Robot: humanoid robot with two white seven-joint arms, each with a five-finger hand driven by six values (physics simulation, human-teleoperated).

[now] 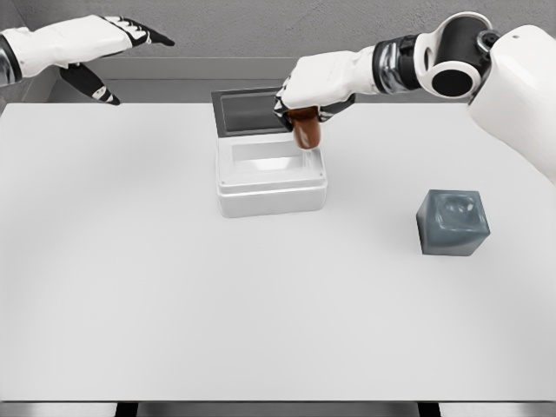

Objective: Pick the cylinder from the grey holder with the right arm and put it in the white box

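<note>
A brown cylinder (306,129) hangs upright in my right hand (311,100), whose fingers are shut on its top. It hovers over the right rear corner of the white box (269,193), its lower end about level with the rim. The box's lid (250,110) stands open behind it. The grey holder (452,222) sits at the right of the table with its top recess vacant. My left hand (113,52) is raised at the upper left, fingers spread, holding nothing.
The white table (174,287) stretches wide in front of the box and to its left. Its front edge runs along the bottom of the view. A grey wall stands behind.
</note>
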